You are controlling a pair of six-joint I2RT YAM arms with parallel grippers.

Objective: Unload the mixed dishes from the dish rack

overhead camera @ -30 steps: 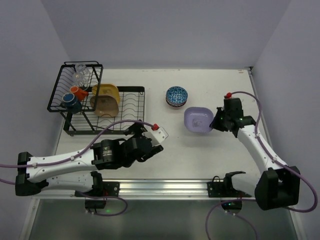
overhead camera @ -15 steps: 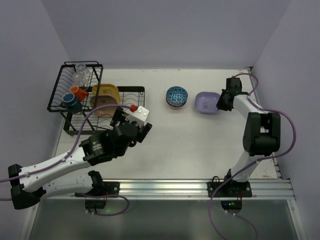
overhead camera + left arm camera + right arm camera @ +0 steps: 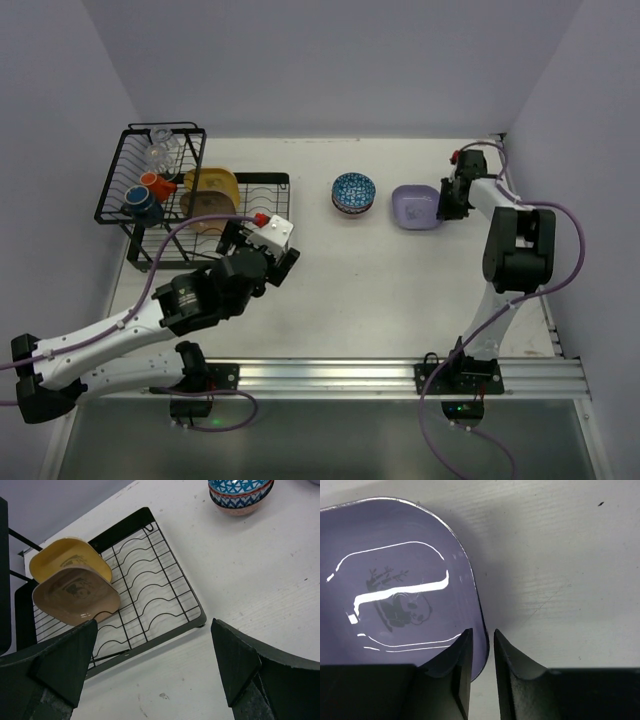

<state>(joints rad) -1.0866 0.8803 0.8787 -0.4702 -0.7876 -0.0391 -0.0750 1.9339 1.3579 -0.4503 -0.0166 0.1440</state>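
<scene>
The lavender plate point(image 3: 413, 206) point(image 3: 395, 580) lies flat on the table, right of the stacked patterned bowls point(image 3: 353, 191) point(image 3: 240, 492). My right gripper point(image 3: 443, 203) point(image 3: 482, 632) straddles the plate's right rim with its jaws slightly parted and a gap showing beside the rim. The dish rack point(image 3: 268, 215) point(image 3: 150, 580) holds a yellow plate point(image 3: 215, 182) point(image 3: 70, 555) and a tan plate point(image 3: 207, 209) point(image 3: 75, 595) on edge. Its raised basket point(image 3: 112, 185) holds an orange mug point(image 3: 155, 183), a dark mug point(image 3: 140, 203) and a clear glass point(image 3: 160, 152). My left gripper point(image 3: 262, 250) point(image 3: 154, 630) hangs wide open and empty over the table at the rack's front right corner.
The back wall runs just behind the rack and the bowls. The right wall and table edge point(image 3: 520, 200) lie close behind my right arm. A metal rail point(image 3: 320, 375) carries both arm bases along the near edge.
The right arm carried the lavender plate to the back right, set it down beside the bowls, and its jaws parted. The left arm swung up toward the rack, still open.
</scene>
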